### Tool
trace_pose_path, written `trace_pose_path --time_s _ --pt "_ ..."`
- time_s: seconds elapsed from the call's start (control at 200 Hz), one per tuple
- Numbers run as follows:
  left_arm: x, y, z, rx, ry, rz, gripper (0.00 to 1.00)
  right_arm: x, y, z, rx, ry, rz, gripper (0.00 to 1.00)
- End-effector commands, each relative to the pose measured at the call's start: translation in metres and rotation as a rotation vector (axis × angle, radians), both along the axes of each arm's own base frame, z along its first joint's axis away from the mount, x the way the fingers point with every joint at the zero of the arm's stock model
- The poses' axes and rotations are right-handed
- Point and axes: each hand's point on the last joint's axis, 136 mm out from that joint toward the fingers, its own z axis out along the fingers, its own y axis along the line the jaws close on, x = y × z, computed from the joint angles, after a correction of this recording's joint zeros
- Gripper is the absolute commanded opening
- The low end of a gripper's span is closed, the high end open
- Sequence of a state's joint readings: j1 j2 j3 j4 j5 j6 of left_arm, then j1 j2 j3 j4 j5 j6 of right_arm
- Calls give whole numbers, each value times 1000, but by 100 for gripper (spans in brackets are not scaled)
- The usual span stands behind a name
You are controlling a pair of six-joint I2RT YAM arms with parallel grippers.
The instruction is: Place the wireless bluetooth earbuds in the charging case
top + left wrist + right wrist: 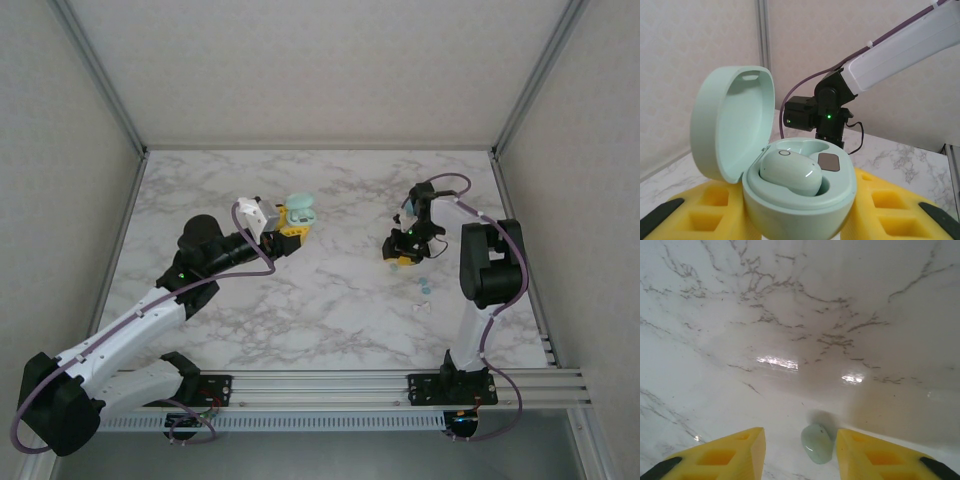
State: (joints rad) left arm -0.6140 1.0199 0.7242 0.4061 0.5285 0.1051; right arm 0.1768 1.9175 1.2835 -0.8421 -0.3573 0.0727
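Loose earbud (817, 444) on worktop (790, 315) toward right edge, sitting between right gripper (800, 437) open jaws, long axis parallel to them, slightly right of centre.

Bright even overhead light, glare patches on the marble table (790, 362), soft shadows, sharp focus

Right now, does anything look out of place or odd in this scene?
Nothing damaged. The pale-green oval plastic charging case, lid open in the left gripper, has one earbud seated; the other pale-green earbud lies loose on the marble table between the right gripper's fingers. Tiny light-blue bits lie beside that arm.
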Motion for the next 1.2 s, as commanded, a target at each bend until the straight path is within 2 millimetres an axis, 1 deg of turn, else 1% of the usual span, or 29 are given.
trace_pose_path --time_s 0.0,0.155,0.22,0.33,0.511,0.701,0.831,0.961,1.051,1.196 --pt "-4 1 12 -16 -39 4 25 2 1 4 -27 -9 39 42" --pt "-3 0 13 -16 -41 2 25 -3 1 1 -99 -9 116 41" --pt "-3 0 13 -17 -41 1 25 -1 -7 -1 -167 -19 132 40" --pt "-3 -1 12 -17 -40 0 25 0 -12 -2 -211 -26 161 40" --pt "-3 -1 12 -15 -41 1 25 -5 -6 -4 -226 -5 230 40" --pt "-2 -1 11 -12 -40 2 25 -7 -5 -5 -249 17 270 39" --pt "-2 -1 11 -12 -41 0 25 -10 -6 -8 -270 36 295 36" --pt "-2 -1 11 -13 -40 1 25 -14 -6 -10 -294 51 326 36" --pt "-2 -1 11 -13 -36 0 25 -14 -9 -12 -313 58 329 34" --pt "-2 -1 11 -13 -35 -1 25 -12 -6 -13 -305 48 333 32"
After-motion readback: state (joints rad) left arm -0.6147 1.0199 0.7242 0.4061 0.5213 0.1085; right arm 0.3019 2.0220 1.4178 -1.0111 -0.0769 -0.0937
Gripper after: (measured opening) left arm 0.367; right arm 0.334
